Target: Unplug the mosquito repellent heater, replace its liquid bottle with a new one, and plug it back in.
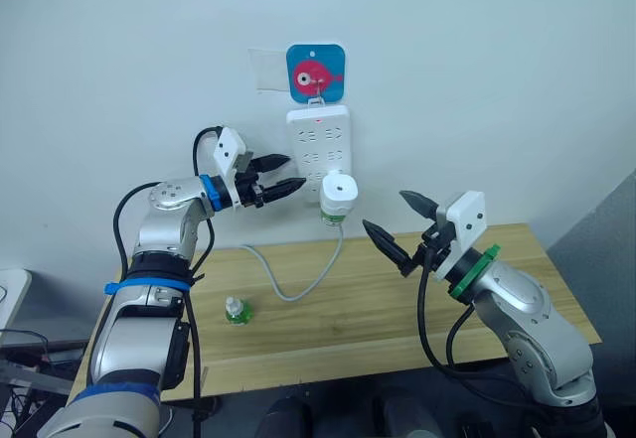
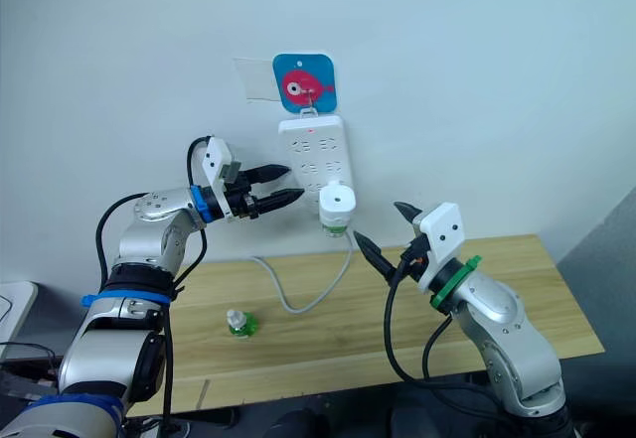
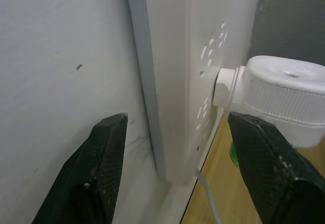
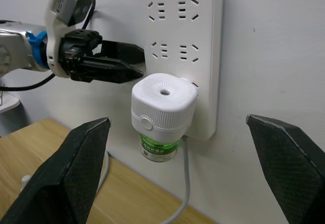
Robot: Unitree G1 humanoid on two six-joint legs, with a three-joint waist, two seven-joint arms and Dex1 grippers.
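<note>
Hanging plugged into the lowest socket row of the white power strip (image 1: pixel 319 150), the mosquito repellent heater (image 1: pixel 339 193) sits against the wall with its round vented top facing up and a green-labelled liquid bottle (image 4: pixel 159 150) screwed in beneath it. The strip is mounted upright on a pale wall (image 1: pixel 477 71), under a blue square hook plate with a pink fish (image 1: pixel 316 73), and a small red light glows at its top; its grey cable (image 1: pixel 313 279) loops down onto the light wooden table (image 1: pixel 517 259) below. A second small bottle with a green base (image 1: pixel 237 310) stands on the table toward my left side, well apart from the heater. My left gripper (image 1: pixel 280 178) is raised beside the strip, fingers apart, pointing toward the wall just beside the heater; through my left wrist camera the strip's edge and the heater's plug end lie between my two fingers (image 3: pixel 96 168), not touched. My right gripper (image 1: pixel 402 225) hovers over the table in front of the heater and a little higher, its fingers spread wide, holding nothing, with the heater framed between them from my right wrist.
</note>
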